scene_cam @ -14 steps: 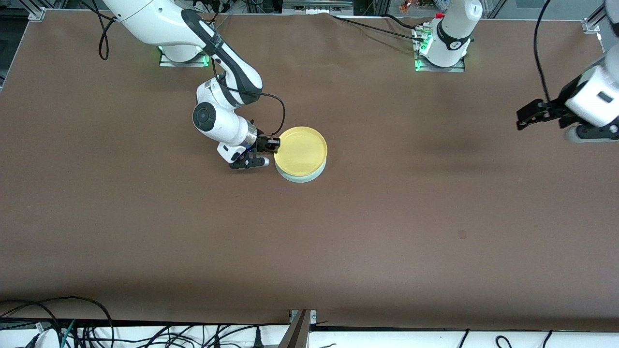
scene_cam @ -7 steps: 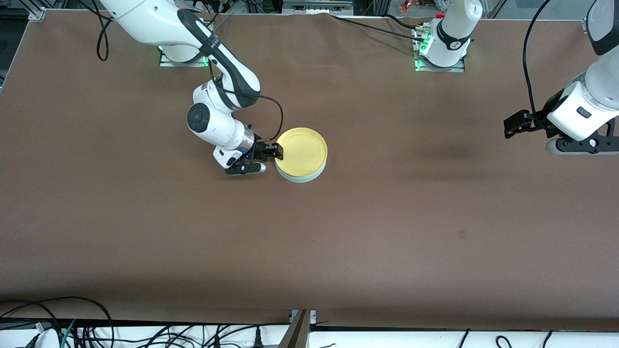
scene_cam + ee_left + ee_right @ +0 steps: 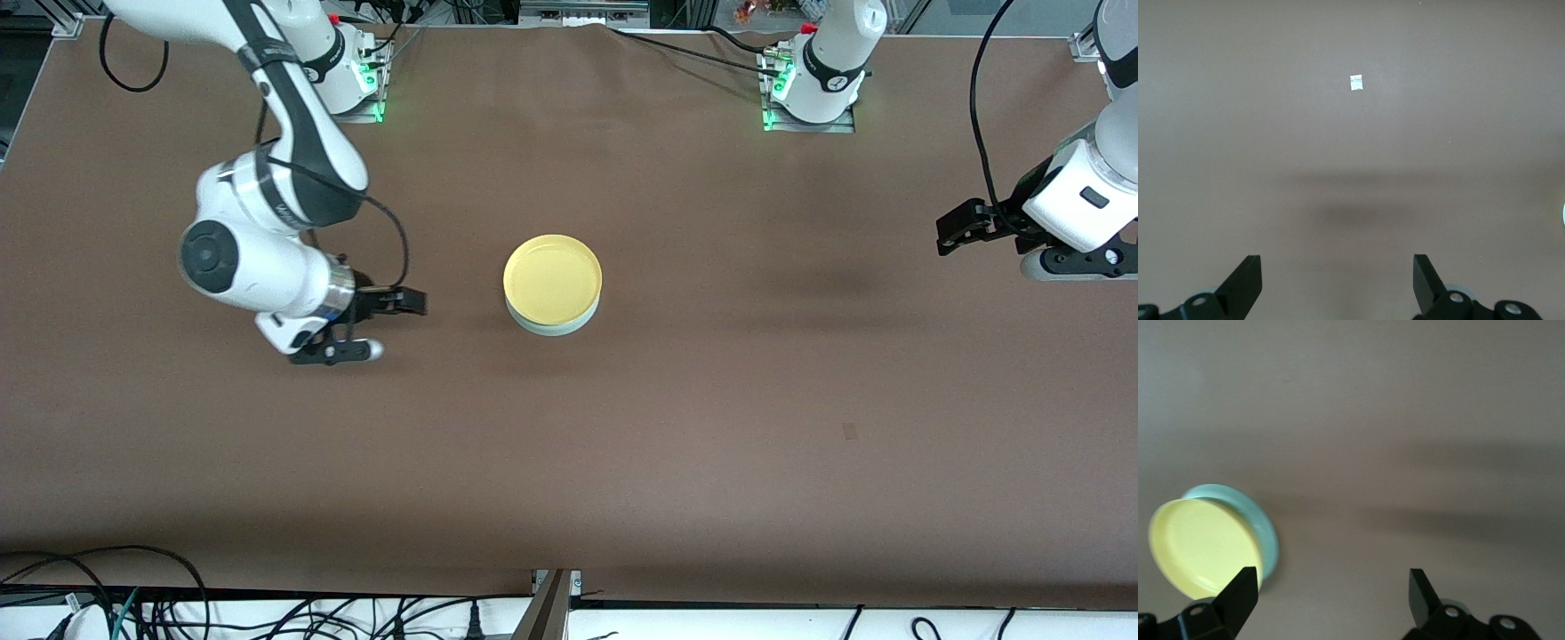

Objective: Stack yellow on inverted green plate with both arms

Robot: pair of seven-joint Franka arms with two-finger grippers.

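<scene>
Even overhead light, no glare; soft blurred shadow bands cross the desk (image 3: 676, 427); wrist views slightly hazy.

A robotics lab: two white arms' bases (image 3: 811, 84) bolted to a brown-covered table (image 3: 711, 400) (aluminium framing at its corners), with loose cables (image 3: 267, 613) along its edge.

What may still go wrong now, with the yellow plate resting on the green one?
1. The round yellow plastic plate sits on the inverted pale green plate and looks slightly off-centre, so a bump might make it slide off.
2. The open right gripper is moving up and away from the stack; a careless move could knock it.
The open left gripper waits over the table's end, apart.
</scene>
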